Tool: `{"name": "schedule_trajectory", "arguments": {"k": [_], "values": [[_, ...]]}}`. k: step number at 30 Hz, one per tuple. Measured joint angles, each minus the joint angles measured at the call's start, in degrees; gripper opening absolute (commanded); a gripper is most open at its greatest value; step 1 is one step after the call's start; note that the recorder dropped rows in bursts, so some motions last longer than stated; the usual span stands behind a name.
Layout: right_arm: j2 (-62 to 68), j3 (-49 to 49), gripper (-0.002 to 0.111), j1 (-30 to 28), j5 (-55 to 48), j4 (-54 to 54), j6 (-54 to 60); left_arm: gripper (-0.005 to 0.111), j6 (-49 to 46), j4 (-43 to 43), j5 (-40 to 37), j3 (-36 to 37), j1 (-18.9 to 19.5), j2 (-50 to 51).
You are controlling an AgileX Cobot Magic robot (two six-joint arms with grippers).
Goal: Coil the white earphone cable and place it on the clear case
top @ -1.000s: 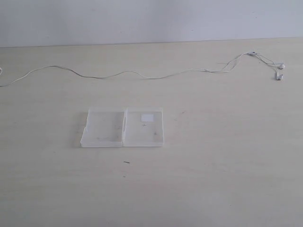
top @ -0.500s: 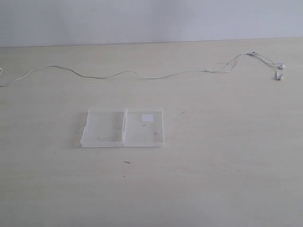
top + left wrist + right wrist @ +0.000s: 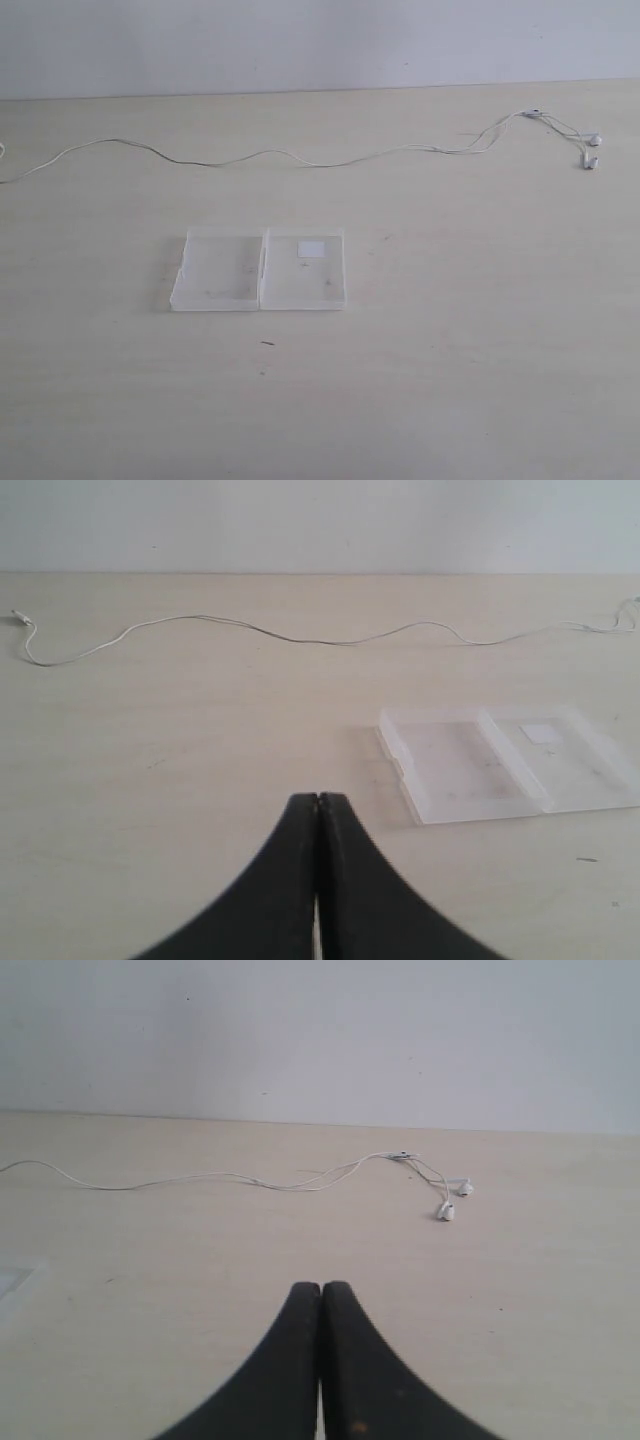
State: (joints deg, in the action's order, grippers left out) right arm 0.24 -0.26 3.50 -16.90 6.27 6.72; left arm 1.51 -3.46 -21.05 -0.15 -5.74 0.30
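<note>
White and hair-thin, the white earphone cable lies uncoiled in a loose wave across the far part of the surface. In the exterior view it runs from the 9 o'clock edge to the 2 o'clock corner, where its two earbuds rest close together. The clear case lies open and flat just toward 8 o'clock of the middle, well apart from the cable, with its label on the half nearer 3 o'clock.

Neither arm shows in the exterior view. Each wrist view shows its tool clenched on nothing: the left tool faces the case and the plug end, and the right tool faces the earbuds.

The step in hand looks like the first reach. Each tool should release its jaws before descending. The wire is so thin that the fingertips likely need to meet right at surface level. The thicker ends are probably the surest holds. Gathering toward the middle with slack kept in the wire should avoid sliding the light case.
</note>
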Motion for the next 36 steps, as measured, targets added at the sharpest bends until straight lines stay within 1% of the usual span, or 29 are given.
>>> {"name": "schedule_trajectory", "arguments": {"k": [11, 13, 16, 21, 22, 25, 27, 29, 33, 36], "values": [[0.0, 0.0, 0.0, 0.0, 0.0, 0.0, 0.0, 0.0, 0.0, 0.0, 0.0, 0.0, 0.0, 0.0], [0.0, 0.0, 0.0, 0.0, 0.0, 0.0, 0.0, 0.0, 0.0, 0.0, 1.0, 0.0, 0.0, 0.0], [0.0, 0.0, 0.0, 0.0, 0.0, 0.0, 0.0, 0.0, 1.3, -1.8, 6.6, 0.2, 0.0, 0.0], [0.0, 0.0, 0.0, 0.0, 0.0, 0.0, 0.0, 0.0, 7.5, -9.4, 21.0, 0.2, 0.0, 0.0], [0.0, 0.0, 0.0, 0.0, 0.0, 0.0, 0.0, 0.0, 8.3, -9.9, 22.6, 0.2, 0.0, 0.0], [0.0, 0.0, 0.0, 0.0, 0.0, 0.0, 0.0, 0.0, 11.5, -11.4, 32.0, 0.3, 0.0, 0.0], [0.0, 0.0, 0.0, 0.0, 0.0, 0.0, 0.0, 0.0, 12.4, -11.6, 36.6, 0.3, 0.0, 0.0], [0.0, 0.0, 0.0, 0.0, 0.0, 0.0, 0.0, 0.0, 12.8, -11.6, 38.5, 0.3, 0.0, 0.0], [0.0, 0.0, 0.0, 0.0, 0.0, 0.0, 0.0, 0.0, 12.9, -11.6, 39.5, 0.3, 0.0, 0.0], [0.0, 0.0, 0.0, 0.0, 0.0, 0.0, 0.0, 0.0, 13.1, -11.6, 43.1, 0.3, 0.0, 0.0]]}}
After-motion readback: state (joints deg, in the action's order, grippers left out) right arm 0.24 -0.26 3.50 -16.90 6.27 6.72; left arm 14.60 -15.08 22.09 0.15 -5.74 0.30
